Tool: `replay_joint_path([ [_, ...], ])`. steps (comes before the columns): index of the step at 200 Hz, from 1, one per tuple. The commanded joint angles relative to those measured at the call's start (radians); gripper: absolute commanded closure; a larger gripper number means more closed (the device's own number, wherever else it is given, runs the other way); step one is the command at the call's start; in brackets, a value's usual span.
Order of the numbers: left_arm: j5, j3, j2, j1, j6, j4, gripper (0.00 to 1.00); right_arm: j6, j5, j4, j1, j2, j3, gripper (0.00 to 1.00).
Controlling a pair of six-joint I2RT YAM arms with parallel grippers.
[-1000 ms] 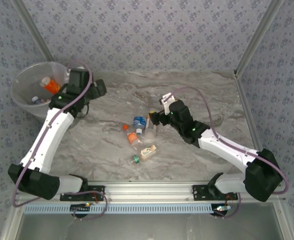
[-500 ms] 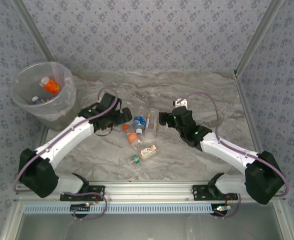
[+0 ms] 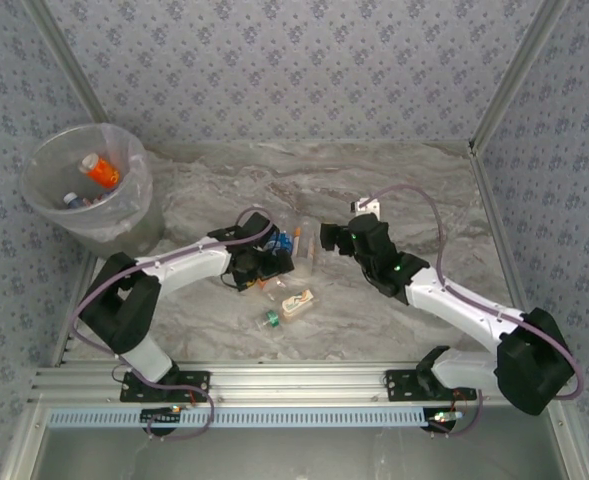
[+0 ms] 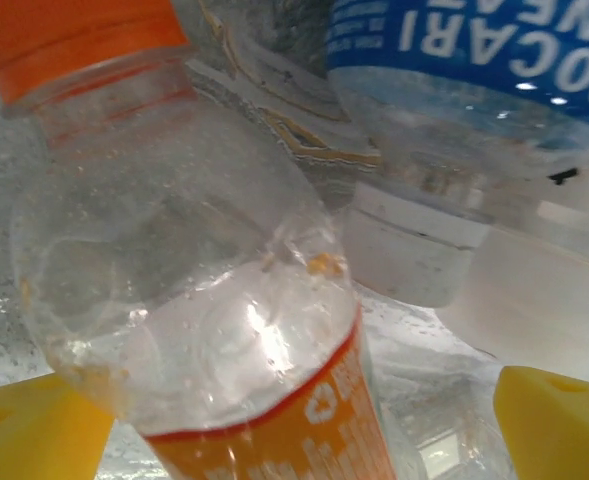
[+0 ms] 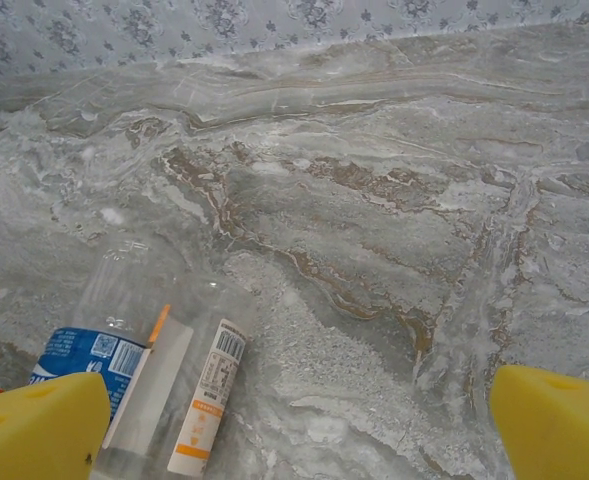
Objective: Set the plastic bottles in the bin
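Though by the bin [image 3: 114, 225] a second ago, left jaws now apart around an orange-labelled bottle [image 4: 204, 300]; right jaws apart.

blue bottle label [image 4: 454, 45] — "POCARI", cropped

High behind the bases, looking down over the table [image 3: 394, 180]. Left wrist close up on bottles [image 4: 194, 260] between the left pincer [image 4: 294, 435] tips; right wrist farther back, same bottles low-left of the right pincer [image 5: 294, 425].

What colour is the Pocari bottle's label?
Blue with white lettering; the bottle label shows best in the left wrist view.
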Motion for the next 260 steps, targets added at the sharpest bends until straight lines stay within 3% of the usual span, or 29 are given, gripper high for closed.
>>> replay_joint_path([
  [1, -0.013, -0.026, 0.009, -0.002, -0.015, 0.011, 0.08, -0.032, -0.017, 0.006, 0.003, -0.038, -0.02, 0.0],
  [62, -0.031, -0.045, 0.041, -0.004, 0.012, 0.021, 0.19, -0.064, -0.038, 0.026, 0.003, -0.061, -0.038, 0.0],
  [182, -0.057, -0.076, 0.017, -0.004, 0.059, 0.11, 0.57, -0.087, -0.056, 0.046, 0.003, -0.053, -0.031, 0.0],
  [260, -0.143, -0.088, -0.118, -0.003, 0.108, 0.05, 0.64, -0.241, -0.309, 0.123, 0.021, -0.034, -0.01, 0.0],
])
